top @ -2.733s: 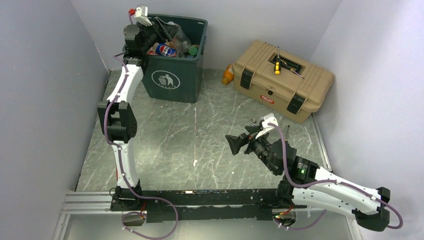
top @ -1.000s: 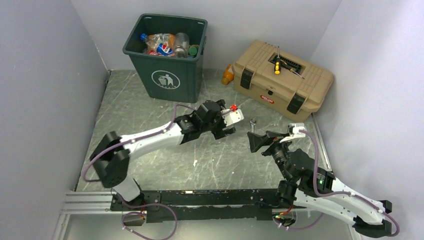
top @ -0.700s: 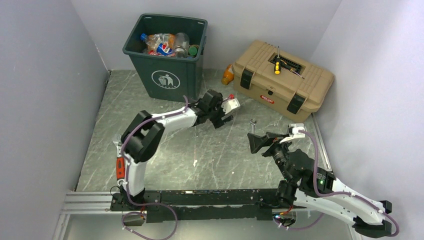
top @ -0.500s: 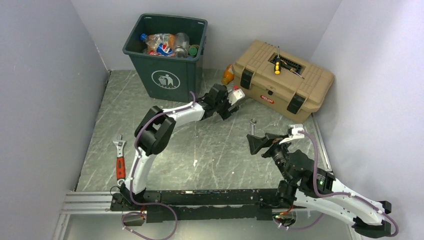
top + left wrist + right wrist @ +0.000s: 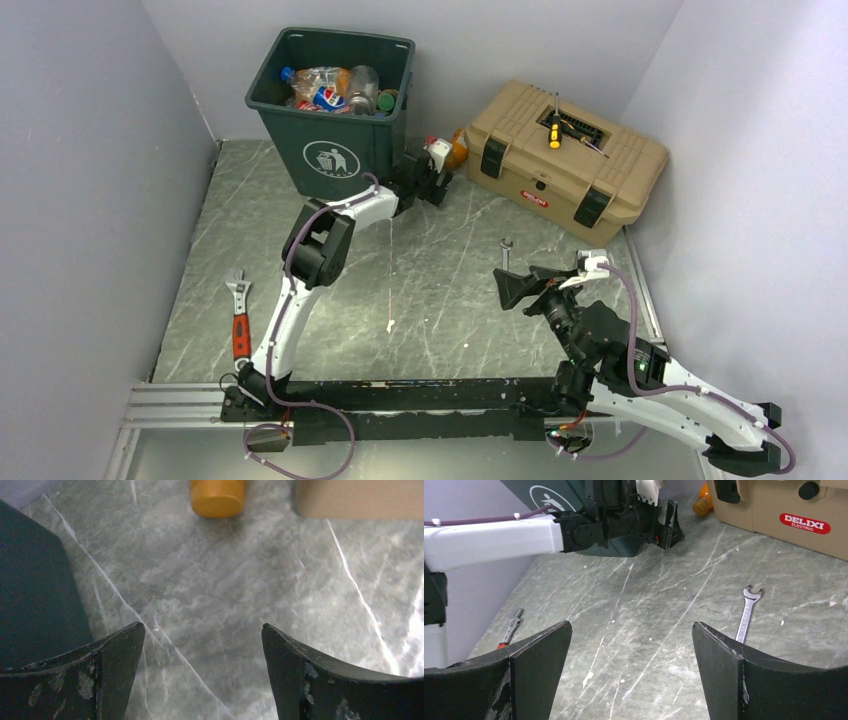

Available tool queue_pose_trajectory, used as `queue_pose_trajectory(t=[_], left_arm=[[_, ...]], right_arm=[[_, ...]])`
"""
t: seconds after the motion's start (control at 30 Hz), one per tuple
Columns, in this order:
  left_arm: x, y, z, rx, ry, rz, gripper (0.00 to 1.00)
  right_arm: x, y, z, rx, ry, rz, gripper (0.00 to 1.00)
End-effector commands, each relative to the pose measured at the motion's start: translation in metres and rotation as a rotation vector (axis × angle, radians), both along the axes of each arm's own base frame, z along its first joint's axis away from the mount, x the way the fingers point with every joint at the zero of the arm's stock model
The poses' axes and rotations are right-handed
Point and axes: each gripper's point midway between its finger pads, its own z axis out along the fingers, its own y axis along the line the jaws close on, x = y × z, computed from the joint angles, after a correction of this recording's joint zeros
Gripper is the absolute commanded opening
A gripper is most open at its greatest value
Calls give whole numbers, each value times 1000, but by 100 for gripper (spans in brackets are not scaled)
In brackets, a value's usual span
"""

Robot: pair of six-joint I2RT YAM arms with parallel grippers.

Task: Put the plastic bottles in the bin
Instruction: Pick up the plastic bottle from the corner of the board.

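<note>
A: What step are we on?

B: Reaching, we judge. Our left end effector [image 5: 202, 630], fingers spread and empty, hovers low over the grey marbled desk [image 5: 240, 595]. The small orange plastic bottle [image 5: 217, 495] lies at its 12 o'clock, at 4 o'clock of the tall dark green plastic bin [image 5: 300, 130].

A: Next?

B: We'd advance, straddle it, close. Only its rounded orange end shows; clear bottles [image 5: 325, 92] lie in the bin.

Orange bottle [image 5: 217, 497] cut off by the top edge in the left wrist view, partly hidden behind left gripper [image 5: 436, 172] from above, toolbox [image 5: 360, 499] only a tan corner, bin [image 5: 35, 590] just a dark wall, bottles [image 5: 330, 90] piled inside, lower ones hidden.
</note>
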Motion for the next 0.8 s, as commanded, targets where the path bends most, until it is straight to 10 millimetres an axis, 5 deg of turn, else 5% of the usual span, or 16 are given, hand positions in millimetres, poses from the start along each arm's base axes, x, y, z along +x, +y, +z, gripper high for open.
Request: queue_pose_trajectory(t=[0.0, 0.27, 0.77], left_arm=[[20, -14, 18, -108, -23, 65, 91], [49, -19, 32, -261, -52, 131, 92], [83, -26, 17, -414, -162, 125, 90]], right_arm=[[1, 4, 12, 29, -26, 12, 95], [2, 8, 8, 20, -19, 12, 95], [1, 14, -10, 2, 26, 32, 95]])
